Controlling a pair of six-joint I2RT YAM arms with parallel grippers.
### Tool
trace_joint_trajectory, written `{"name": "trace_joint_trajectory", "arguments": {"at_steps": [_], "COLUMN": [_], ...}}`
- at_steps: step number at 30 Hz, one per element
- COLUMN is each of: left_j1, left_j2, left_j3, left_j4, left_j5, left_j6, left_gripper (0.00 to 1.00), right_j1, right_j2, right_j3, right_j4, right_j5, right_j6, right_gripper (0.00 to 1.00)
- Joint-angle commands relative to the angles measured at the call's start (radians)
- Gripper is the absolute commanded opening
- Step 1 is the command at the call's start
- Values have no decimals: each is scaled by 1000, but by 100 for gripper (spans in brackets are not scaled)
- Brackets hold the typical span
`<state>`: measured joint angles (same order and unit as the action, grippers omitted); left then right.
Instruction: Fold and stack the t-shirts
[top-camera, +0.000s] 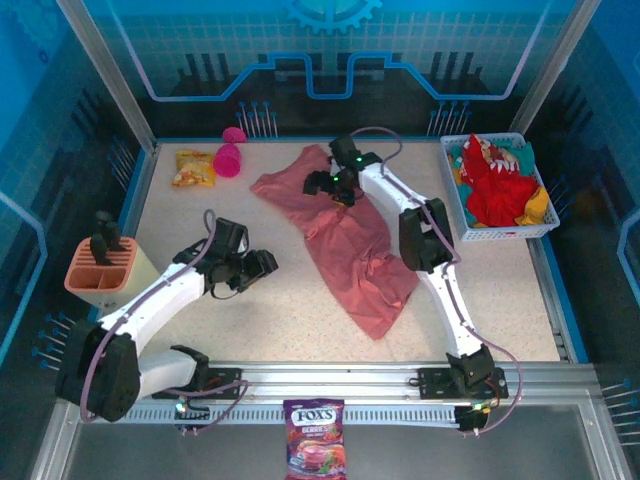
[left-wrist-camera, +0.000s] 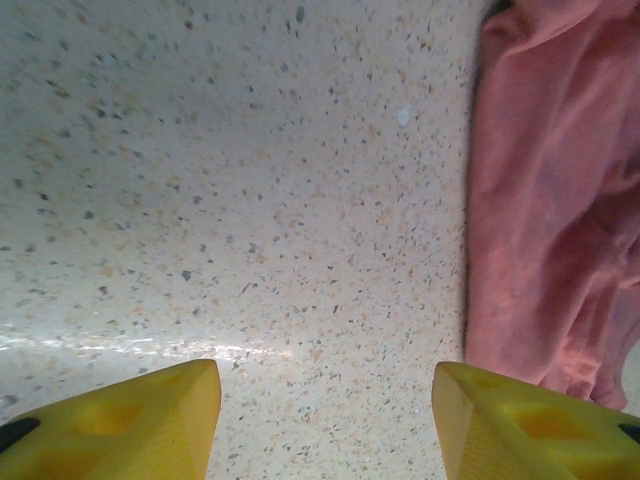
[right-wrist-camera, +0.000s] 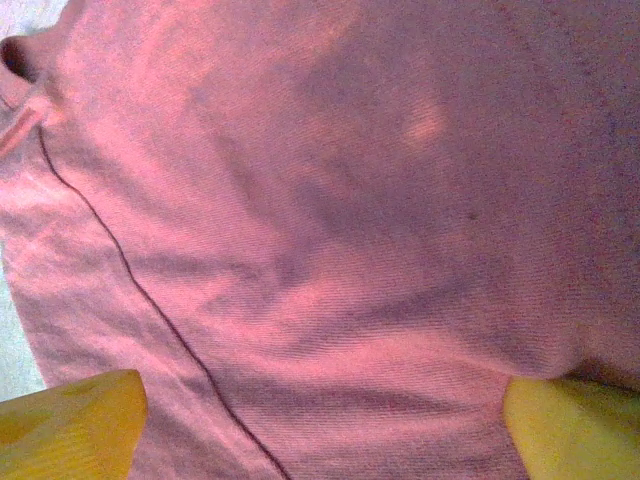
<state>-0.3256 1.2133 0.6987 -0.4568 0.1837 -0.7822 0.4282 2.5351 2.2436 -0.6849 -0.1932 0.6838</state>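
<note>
Purple Fox's sweets packet (top-camera: 314, 440) sits on the front rail, between the two arm bases.

Count: 2 t-shirts, 1 basket, 1 goblet, 2 packets, 1 tool holder.
- large plain salmon-pink cloth tee (top-camera: 350, 240): spread crumpled mid-worktop, running from far centre down toward near right
- bright red tee with white print (top-camera: 492, 185): bunched in the white plastic mesh basket (top-camera: 505, 233) at far right, on top of teal and yellow cloth
- magenta plastic goblet (top-camera: 228, 158) lies on its side at far left, touching the orange-yellow snack packet (top-camera: 193, 168)
- peach tool holder (top-camera: 102, 275) with a black handle in it, left edge

Left fingers (left-wrist-camera: 130, 420): partly apart, nothing between them, over bare worktop just beside the pink tee's edge.
Right fingers (right-wrist-camera: 75, 420): spread wide, low over the pink tee's upper part near its collar, cloth not pinched.

Worktop (top-camera: 230, 220): speckled beige stone look, blue rim. Enclosure: aluminium frame, blue-lit gridded panels.
</note>
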Motion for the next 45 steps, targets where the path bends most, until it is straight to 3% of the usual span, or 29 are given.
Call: {"name": "trace_joint_trajectory", "arguments": {"at_steps": [1,9,14,18,24,32,35,41,45], "left_j1": [-52,-218,-326,-360,-222,-110,-83,-33,-35], "left_j2": [64,233,306,380,496,872,998,1172,1271], "left_j3": [42,126,129,153,418,964,1134,1344,1478], "left_j4": [53,105,198,248,138,-53,-112,-19,25], "left_j5": [-8,7,68,84,79,140,134,201,221], "left_j6": [-36,-91,-167,-180,-11,126,153,80,24], "left_gripper": [58,57,57,56,57,57,56,55,54], "right_j1": [-64,-149,-144,-145,-177,-195,-221,-243,-240], "right_j2": [-33,-163,-255,-337,-538,-807,-890,-980,-1032], "right_j3": [-133,-385,-392,-372,-555,-931,-1074,-1255,-1313], "right_j4": [-7,238,241,127,61,-5,9,72,56], "right_j5": [91,76,89,99,87,97,80,-42,-15], "right_j6": [127,340,269,130,-34,-141,-144,-181,-171], "right_gripper": [95,95,100,100,100,100,95,81,81]}}
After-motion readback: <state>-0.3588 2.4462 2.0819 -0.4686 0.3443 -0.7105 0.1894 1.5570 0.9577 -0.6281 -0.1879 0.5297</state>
